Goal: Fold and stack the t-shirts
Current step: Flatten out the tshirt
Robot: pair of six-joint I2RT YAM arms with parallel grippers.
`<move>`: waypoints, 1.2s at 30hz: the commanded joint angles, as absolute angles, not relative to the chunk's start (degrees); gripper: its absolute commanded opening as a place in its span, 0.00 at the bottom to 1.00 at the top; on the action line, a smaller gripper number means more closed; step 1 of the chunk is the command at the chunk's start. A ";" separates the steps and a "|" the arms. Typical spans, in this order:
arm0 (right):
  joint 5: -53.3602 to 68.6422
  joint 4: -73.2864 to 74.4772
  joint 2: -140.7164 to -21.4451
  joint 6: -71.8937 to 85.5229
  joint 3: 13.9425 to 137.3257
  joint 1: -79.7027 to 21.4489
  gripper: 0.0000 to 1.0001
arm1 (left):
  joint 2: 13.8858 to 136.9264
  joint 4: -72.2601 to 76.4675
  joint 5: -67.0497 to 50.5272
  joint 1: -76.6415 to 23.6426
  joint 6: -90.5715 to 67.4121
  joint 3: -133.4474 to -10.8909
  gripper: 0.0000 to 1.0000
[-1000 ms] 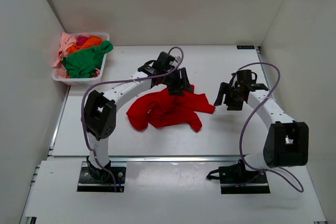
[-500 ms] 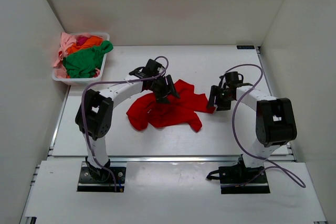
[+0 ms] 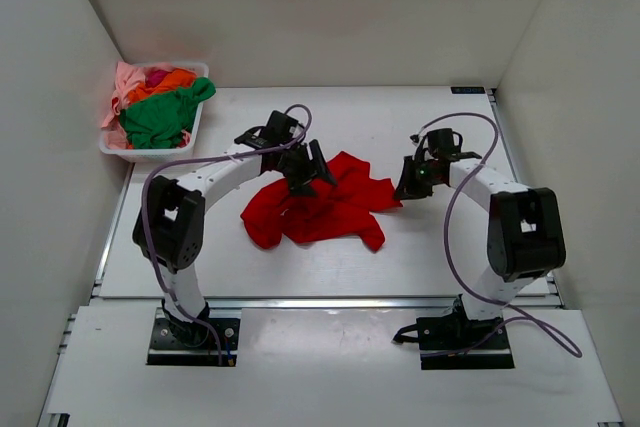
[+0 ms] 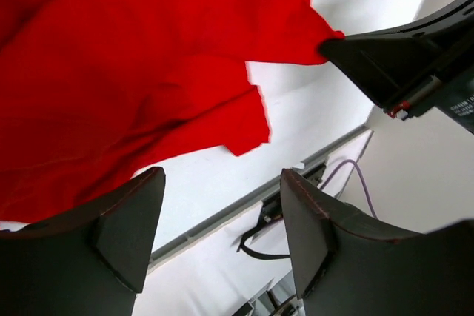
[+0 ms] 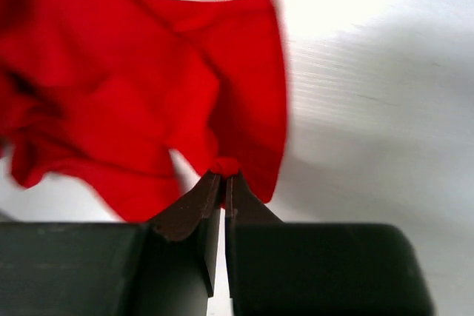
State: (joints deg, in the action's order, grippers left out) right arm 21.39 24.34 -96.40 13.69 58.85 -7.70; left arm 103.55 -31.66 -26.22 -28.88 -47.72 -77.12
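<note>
Right wrist view is showing the right gripper (image 5: 224,177) pinching a fold of the red t-shirt (image 5: 148,86) between its closed fingertips, with the cloth spreading ahead and left of them. The left gripper (image 4: 222,179) is hovering with its fingers wide apart, the shirt lying just beyond them on the table (image 4: 304,109). Other t-shirts (image 3: 158,112) are sitting in the basket (image 3: 150,154), well apart from both.

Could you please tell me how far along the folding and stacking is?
Nothing looks folded or stacked yet. In hand: the red t-shirt lies crumpled on the table, the right pincer shut on its edge, the left pincer open above it. Left: fold it, then the other t-shirts heaped in the basket.
</note>
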 commanded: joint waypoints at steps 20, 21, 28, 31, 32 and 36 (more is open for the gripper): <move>42.10 19.60 -80.24 5.72 58.71 -16.26 0.00 | 106.17 -9.07 -44.10 -33.31 -75.66 -77.18 0.69; 41.84 20.21 -80.59 5.28 58.97 -16.52 0.00 | 105.82 -8.27 -44.47 -33.75 -77.59 -75.95 0.68; 41.83 20.39 -80.95 4.39 59.76 -16.88 0.00 | 105.56 -8.45 -44.82 -33.23 -80.23 -72.52 0.64; 42.45 20.74 -81.12 3.69 59.86 -17.67 0.00 | 105.82 -5.36 -45.17 -33.48 -82.00 -71.81 0.64; 42.71 20.74 -81.30 3.43 60.11 -17.93 0.00 | 105.91 -6.32 -45.09 -33.31 -81.57 -71.98 0.65; 43.68 21.01 -81.73 2.82 60.73 -18.37 0.00 | 106.17 -3.97 -44.74 -33.22 -83.31 -70.93 0.64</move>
